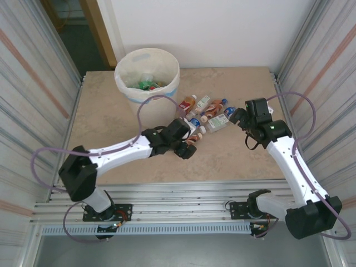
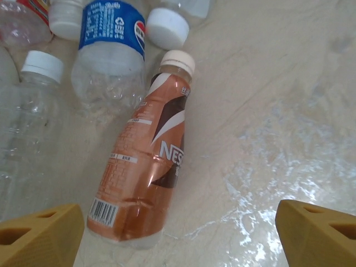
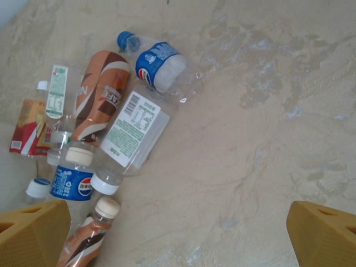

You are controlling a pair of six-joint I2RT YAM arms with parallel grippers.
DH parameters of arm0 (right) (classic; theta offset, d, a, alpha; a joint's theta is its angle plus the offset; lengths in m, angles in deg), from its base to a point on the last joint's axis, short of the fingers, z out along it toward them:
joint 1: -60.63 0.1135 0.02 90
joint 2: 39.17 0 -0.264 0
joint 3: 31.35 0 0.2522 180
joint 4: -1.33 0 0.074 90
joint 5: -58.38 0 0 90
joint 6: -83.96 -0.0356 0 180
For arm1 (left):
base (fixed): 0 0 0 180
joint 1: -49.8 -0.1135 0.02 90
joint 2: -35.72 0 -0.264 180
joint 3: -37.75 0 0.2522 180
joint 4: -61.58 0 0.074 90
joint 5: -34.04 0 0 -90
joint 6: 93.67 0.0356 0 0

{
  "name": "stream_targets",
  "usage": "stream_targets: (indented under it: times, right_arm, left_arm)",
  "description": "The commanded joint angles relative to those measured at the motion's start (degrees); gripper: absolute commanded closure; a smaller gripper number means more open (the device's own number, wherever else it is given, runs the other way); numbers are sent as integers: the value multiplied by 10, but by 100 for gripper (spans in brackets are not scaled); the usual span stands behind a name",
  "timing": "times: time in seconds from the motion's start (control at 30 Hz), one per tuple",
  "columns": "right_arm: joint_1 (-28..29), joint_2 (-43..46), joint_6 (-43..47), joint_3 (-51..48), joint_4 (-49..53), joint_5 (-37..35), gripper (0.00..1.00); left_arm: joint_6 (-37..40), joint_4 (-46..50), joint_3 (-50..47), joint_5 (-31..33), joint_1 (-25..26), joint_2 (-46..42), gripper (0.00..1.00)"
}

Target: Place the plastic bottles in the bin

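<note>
- A round cream-white bin (image 1: 123, 62) stands at the far left of a beige marbled surface (image 1: 105, 122). A pale bag lines it and a blue band runs around its upper wall.
- Inside the bin lie a few bottles, the binned bottles (image 1: 149, 84), showing green and clear plastic.
- The loose bottles (image 1: 207, 111) lie on their sides in a cluster on the surface, just right of the bin and between the two hands.
- The left hand (image 1: 188, 146) sits at the near edge of that cluster. Its wrist view shows its tan fingers (image 2: 41, 236) spread wide, gripping nothing.
- A brown bottle (image 2: 147, 161) lies between those fingers, cream cap pointing away. It has a brown-and-white wrap and a barcode at its base. The base is just beside the left finger; whether they touch I cannot tell.
- Beyond it lie a crumpled clear bottle with a blue label, the blue-label bottle (image 2: 111, 50), and a plain clear bottle (image 2: 28, 122) with a white cap.
- The right hand (image 1: 236, 117) is at the right edge of the cluster. Its fingers also stand wide apart and hold nothing.
- Its wrist view shows a white-label bottle (image 3: 133, 133), clear with green print, lying against a second brown one, the far brown bottle (image 3: 100, 103).
- Near them lie a blue-cap bottle (image 3: 158, 64) and a red-label bottle (image 3: 30, 128).
</note>
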Motion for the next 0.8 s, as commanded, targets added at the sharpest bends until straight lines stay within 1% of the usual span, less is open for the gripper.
stream_targets:
  times: [0.0,0.3,0.43,0.6,0.77]
  right_arm:
    - [-8,17,-3,11,15,-10,2]
    - [-22,20,-3,0,12,-3,2]
    - [-24,17,-3,-3,10,0,2]
    - [-25,18,-3,-7,3,6,2]
    - [-28,18,-2,-10,4,5,2]
  left_arm:
    - [-2,52,56,25,0,33,10]
    - [-7,99,107,31,-14,108,11]
    - [-8,98,113,18,-20,125,12]
    - [-6,96,117,17,-30,148,15]
    - [3,98,125,16,-34,167,16]
